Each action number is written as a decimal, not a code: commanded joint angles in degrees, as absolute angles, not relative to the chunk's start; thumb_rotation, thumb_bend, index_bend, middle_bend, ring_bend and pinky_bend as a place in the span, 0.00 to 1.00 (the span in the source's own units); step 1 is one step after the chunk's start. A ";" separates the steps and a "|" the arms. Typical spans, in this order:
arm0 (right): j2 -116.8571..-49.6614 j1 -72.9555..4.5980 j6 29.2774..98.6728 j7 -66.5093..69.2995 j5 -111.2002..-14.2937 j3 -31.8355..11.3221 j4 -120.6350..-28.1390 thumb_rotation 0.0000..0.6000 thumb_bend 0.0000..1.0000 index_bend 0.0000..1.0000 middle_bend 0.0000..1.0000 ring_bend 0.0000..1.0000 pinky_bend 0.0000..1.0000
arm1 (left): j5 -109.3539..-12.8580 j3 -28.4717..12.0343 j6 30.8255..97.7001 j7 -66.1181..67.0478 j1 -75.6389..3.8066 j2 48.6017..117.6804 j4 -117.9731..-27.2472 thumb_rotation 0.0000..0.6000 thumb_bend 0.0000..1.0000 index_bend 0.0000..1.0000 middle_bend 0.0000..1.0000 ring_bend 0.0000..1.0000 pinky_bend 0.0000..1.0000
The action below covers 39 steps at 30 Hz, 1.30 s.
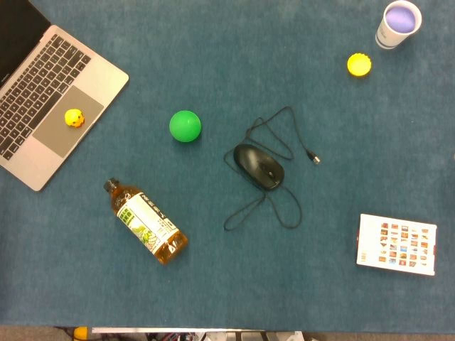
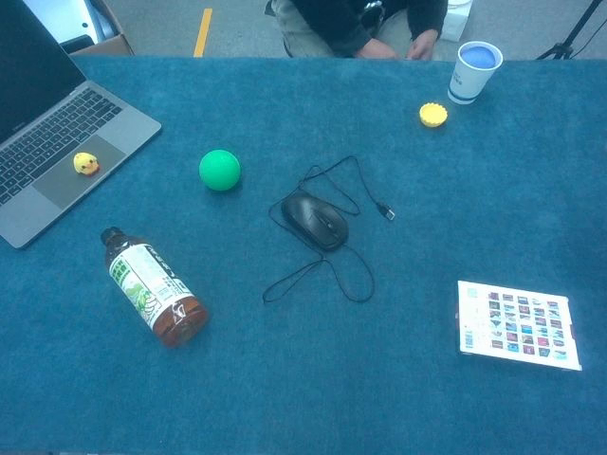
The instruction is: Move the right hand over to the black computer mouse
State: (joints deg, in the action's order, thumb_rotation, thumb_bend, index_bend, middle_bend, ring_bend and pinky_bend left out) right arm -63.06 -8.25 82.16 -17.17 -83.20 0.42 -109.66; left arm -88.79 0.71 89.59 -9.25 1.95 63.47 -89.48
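Note:
The black computer mouse (image 1: 259,166) (image 2: 315,221) lies near the middle of the blue table, its thin black cable (image 1: 274,131) (image 2: 343,180) looping around it and ending in a loose plug (image 1: 313,158) (image 2: 385,211). Neither of my hands shows in the head view or the chest view.
A green ball (image 1: 185,126) (image 2: 220,170) sits left of the mouse. A tea bottle (image 1: 147,222) (image 2: 153,286) lies on its side at front left. A laptop (image 1: 50,106) (image 2: 57,142) carries a small yellow duck (image 1: 74,118). A picture card (image 1: 397,244) (image 2: 517,324), yellow cap (image 1: 359,65) and paper cup (image 1: 398,24) stand at right.

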 commanded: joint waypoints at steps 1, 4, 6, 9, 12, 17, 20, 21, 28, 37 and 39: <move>-63.03 -8.20 81.99 -17.34 -83.33 0.37 -109.69 1.00 0.37 0.46 0.20 0.00 0.00 | -88.72 0.73 89.42 -9.35 1.87 63.70 -89.36 1.00 0.15 0.28 0.21 0.16 0.09; -62.98 -8.25 81.74 -17.41 -83.54 0.18 -109.90 1.00 0.37 0.46 0.20 0.00 0.00 | -88.72 0.76 89.51 -9.47 1.93 63.84 -89.22 1.00 0.15 0.28 0.21 0.16 0.09; -62.88 -8.43 81.50 -17.41 -83.73 -0.08 -110.03 1.00 0.37 0.46 0.20 0.00 0.00 | -88.61 0.70 89.71 -9.72 2.05 63.81 -89.05 1.00 0.15 0.28 0.21 0.16 0.09; -62.68 -9.22 80.60 -18.02 -83.71 -0.77 -109.99 1.00 0.37 0.46 0.20 0.00 0.00 | -88.56 0.61 89.93 -10.02 2.12 63.69 -88.87 1.00 0.15 0.28 0.21 0.16 0.09; -62.88 -10.65 79.40 -19.89 -83.05 -2.20 -109.21 1.00 0.37 0.46 0.20 0.00 0.00 | -88.58 0.57 90.11 -10.26 2.19 63.60 -88.78 1.00 0.15 0.28 0.21 0.16 0.09; -64.13 -14.69 75.58 -24.33 -81.05 -5.24 -107.43 1.00 0.27 0.46 0.20 0.00 0.00 | -88.60 0.60 90.28 -10.73 2.31 63.44 -88.58 1.00 0.15 0.28 0.21 0.16 0.09; -65.21 -17.25 72.71 -26.98 -79.87 -6.38 -106.57 1.00 0.23 0.46 0.20 0.00 0.00 | -88.41 0.58 90.32 -10.92 2.42 63.50 -88.44 1.00 0.15 0.28 0.21 0.16 0.09; -66.13 -18.40 71.66 -28.38 -79.29 -6.94 -105.89 1.00 0.22 0.46 0.20 0.00 0.00 | -88.36 0.64 90.32 -11.04 2.50 63.50 -88.36 1.00 0.15 0.28 0.21 0.16 0.09; -72.85 -24.89 66.00 -36.82 -76.40 -8.70 -102.30 1.00 0.02 0.46 0.20 0.00 0.00 | -88.14 0.73 90.68 -11.49 2.95 63.29 -88.20 1.00 0.15 0.28 0.21 0.16 0.09; -84.25 -31.80 61.11 -47.41 -71.85 -8.97 -93.97 1.00 0.00 0.46 0.20 0.00 0.00 | -87.44 0.62 91.64 -12.74 3.91 62.70 -87.76 1.00 0.15 0.28 0.21 0.16 0.09; -86.54 -32.72 60.53 -48.71 -70.65 -8.73 -92.16 1.00 0.00 0.45 0.20 0.00 0.00 | -87.16 0.65 91.62 -13.06 4.12 62.61 -87.48 1.00 0.15 0.28 0.21 0.16 0.09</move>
State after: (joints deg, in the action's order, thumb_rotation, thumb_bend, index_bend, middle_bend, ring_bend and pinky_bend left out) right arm -84.11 -31.14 61.62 -46.78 -72.34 -8.74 -94.36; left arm -87.23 0.64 91.62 -12.98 4.05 62.65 -87.55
